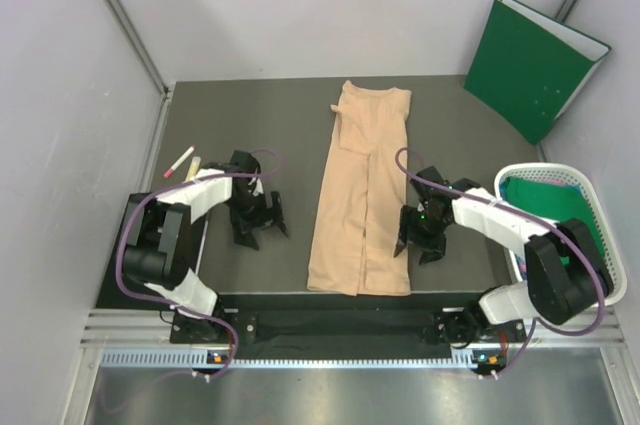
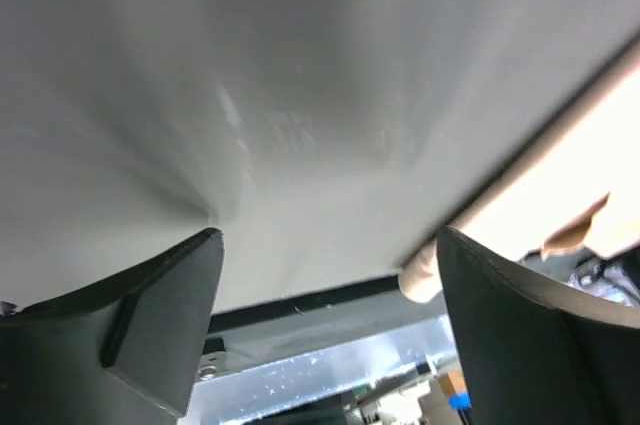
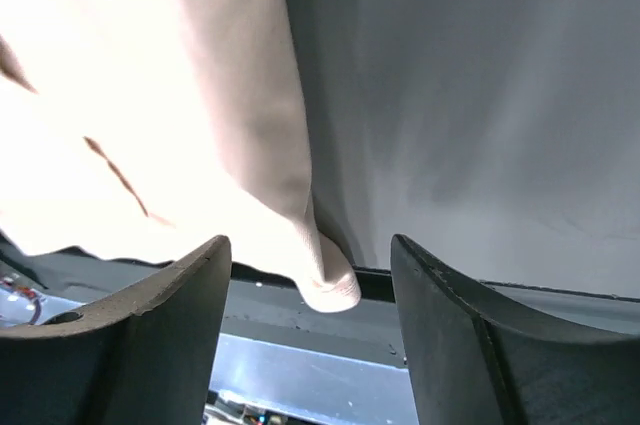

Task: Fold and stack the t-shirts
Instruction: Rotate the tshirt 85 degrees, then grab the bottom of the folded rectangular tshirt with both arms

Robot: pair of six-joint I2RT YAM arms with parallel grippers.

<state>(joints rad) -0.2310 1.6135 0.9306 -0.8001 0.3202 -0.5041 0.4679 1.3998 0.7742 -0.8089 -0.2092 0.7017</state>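
Peach t-shirt point(image 1: 360, 195) lies centre; basket point(image 1: 548, 167) at right, folder point(image 1: 525, 70) beyond, marker point(image 1: 180, 161) left

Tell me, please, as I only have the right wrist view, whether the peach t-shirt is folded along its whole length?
Observer: Yes. In the top view the peach t-shirt lies as one long narrow strip, running from the near edge of the table towards the far edge.
Operator: Thank you. Where is the left gripper?
Observer: The left gripper is open over bare table to the left of the shirt, apart from it.
Operator: And what is beside the right arm?
Observer: A white basket at the table's right edge, with green cloth in it.
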